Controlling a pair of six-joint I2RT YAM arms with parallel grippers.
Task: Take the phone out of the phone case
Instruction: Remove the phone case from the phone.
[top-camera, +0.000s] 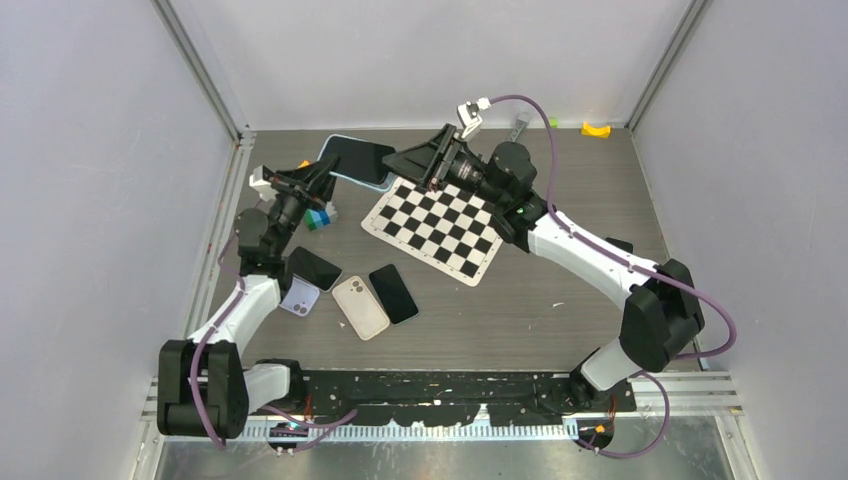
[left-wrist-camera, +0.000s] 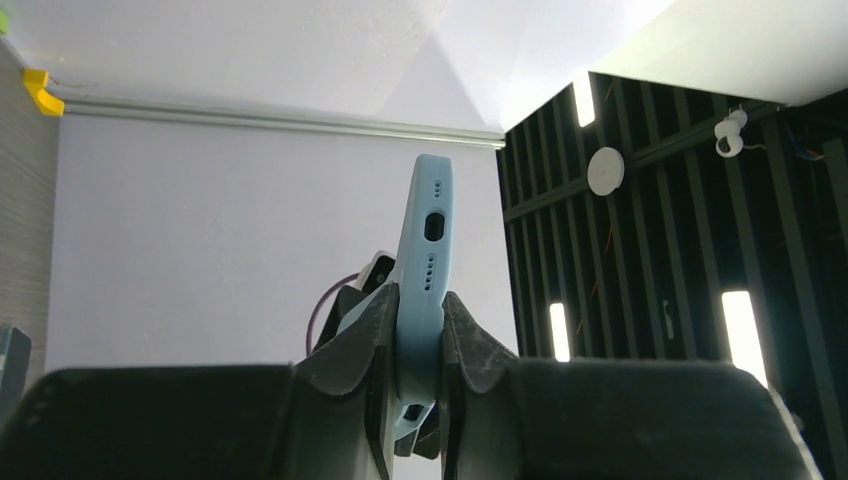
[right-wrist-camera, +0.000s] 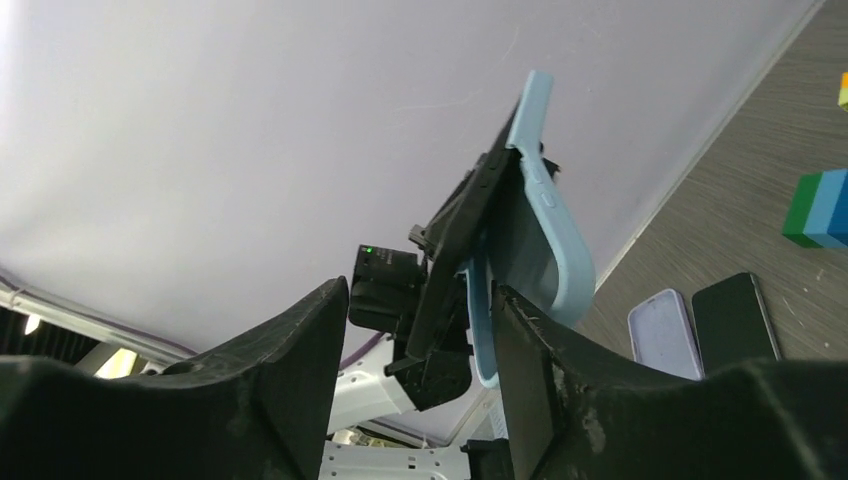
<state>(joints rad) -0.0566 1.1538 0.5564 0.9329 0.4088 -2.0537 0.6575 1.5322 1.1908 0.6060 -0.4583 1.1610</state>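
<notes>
Above the far left of the counter (top-camera: 560, 300), between the two arms: a light blue phone case (top-camera: 357, 160), raised clear of the surface with a dark phone (right-wrist-camera: 470, 220) in it. Clamped edge-on between the closed fingers of the left tool (left-wrist-camera: 420, 300), port end of the case pointing up in the left wrist view. On the other side, the right tool (right-wrist-camera: 418, 290) — jaws standing apart, one finger to each side of phone and case, gripping nothing. In the right wrist view, dark slab of the phone parted from the case's back along the lower stretch, upper end tucked under the case's lip; contact between the right-hand finger and the case hard to judge.

Down on the counter, just beside the raised case: a black-and-white checkerboard (top-camera: 436, 227), lying flat. Close by the left arm's wrist, a cluster of green and blue blocks (top-camera: 320, 217). Nearer the arm bases, in a loose row — a black phone (top-camera: 314, 268), a lilac case (top-camera: 300, 298), a cream case (top-camera: 360, 306) back up, a second black phone (top-camera: 394, 293). By the far wall, a small yellow piece (top-camera: 596, 129).
</notes>
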